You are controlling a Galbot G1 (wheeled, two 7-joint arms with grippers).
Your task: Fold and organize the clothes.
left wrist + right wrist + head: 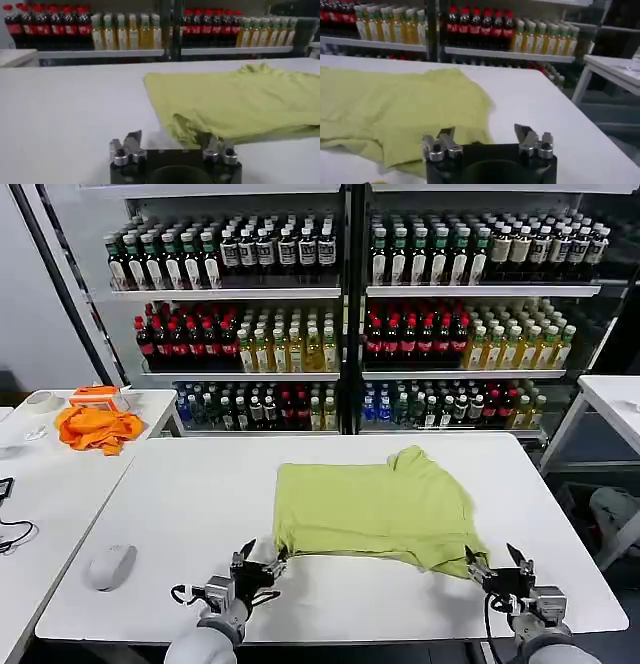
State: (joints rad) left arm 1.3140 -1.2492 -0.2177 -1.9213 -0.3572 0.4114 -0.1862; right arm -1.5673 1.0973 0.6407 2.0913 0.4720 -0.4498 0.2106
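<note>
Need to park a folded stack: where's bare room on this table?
Bare tabletop between the computer mouse and the T-shirt, and a strip behind the shirt. Crowded at the near edge: left gripper and right gripper sit open at the shirt's corners.

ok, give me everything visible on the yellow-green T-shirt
The yellow-green T-shirt is a soft, cotton-looking garment lying flat but rumpled on the white table, already folded into a rough rectangle with a bump of fabric at its far edge. No print shows on the upper side. Its near edge is wrinkled and bunched. The left gripper, open, sits at its near left corner; the right gripper, open, sits at its near right corner. Whether either touches the fabric cannot be told.
</note>
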